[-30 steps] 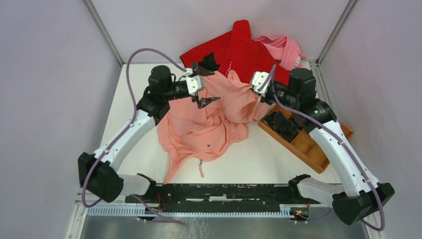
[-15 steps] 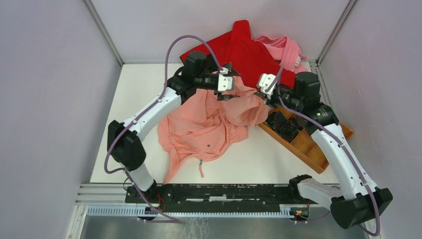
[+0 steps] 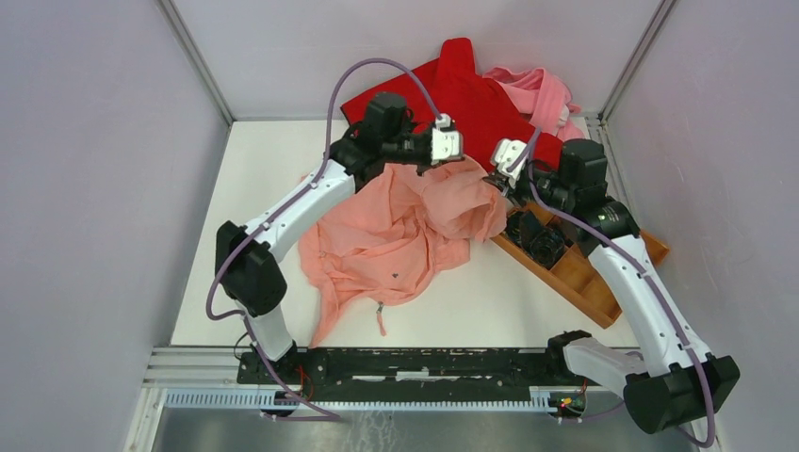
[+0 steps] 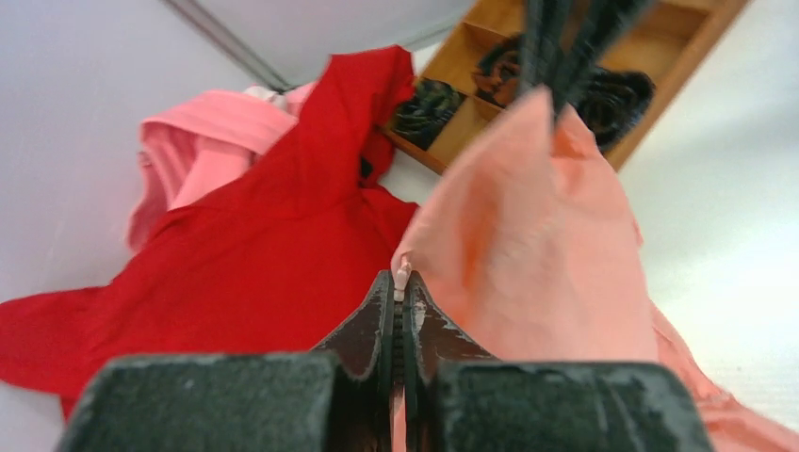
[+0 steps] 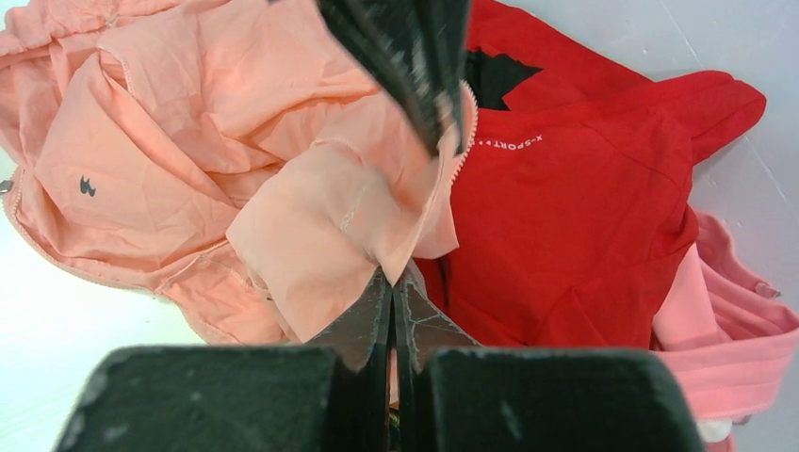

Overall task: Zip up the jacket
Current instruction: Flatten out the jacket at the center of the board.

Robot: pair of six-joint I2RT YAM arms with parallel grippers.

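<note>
We have the jacket lying crumpled over the middle of the table. Its upper part is lifted into a ridge toward 1 o'clock, close to the red garment at 12 and the wooden tray at 4.

Our left gripper is pressed together on a pale strip at the fabric's edge, which looks like zipper tape. Our right gripper is likewise pinching a fold of the jacket, with a line of zipper teeth showing just above it. We cannot find the slider near either grip.

We judge the step in hand to be opening out the front edges. To do it well, we should draw the two pinches apart gently, toward 9 and 3, low over the table. That way both zipper edges settle flat and parallel, and the red garment is not dragged along.
</note>
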